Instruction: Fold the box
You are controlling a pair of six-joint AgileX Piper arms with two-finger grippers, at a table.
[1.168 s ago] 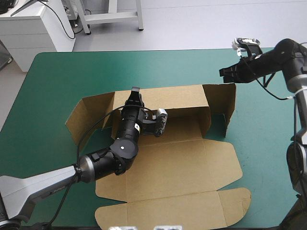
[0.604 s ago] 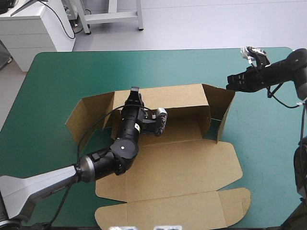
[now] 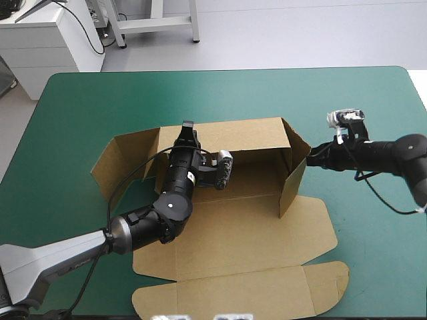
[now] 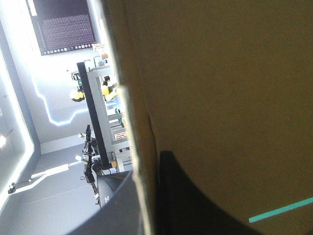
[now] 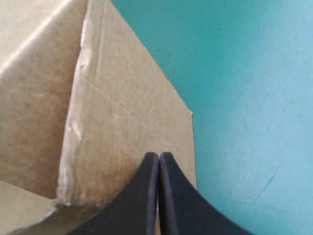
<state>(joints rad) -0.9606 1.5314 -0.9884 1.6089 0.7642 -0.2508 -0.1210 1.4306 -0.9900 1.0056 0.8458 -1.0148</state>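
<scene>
Box [image 3: 253, 233], central on the desk [image 3: 100, 107], is being clamped at its far wall [image 3: 247, 133] by the left tool [image 3: 187, 127]; the closed, empty right tool [image 3: 311, 160] is being pressed against the right flap [image 3: 293, 177], to be folded inward along its crease.

A: Place type, quick?
B: Robotics lab. A left arm [image 3: 53, 260] and a right arm [image 3: 407, 147] work at one bench [image 3: 87, 113] with a teal-green cover.
A: Other cues?
B: Bare pale floor [image 3: 280, 33], plain white cabinet [image 3: 47, 40], and grey metal stand legs [image 3: 193, 23] beyond the bench's far edge.
</scene>
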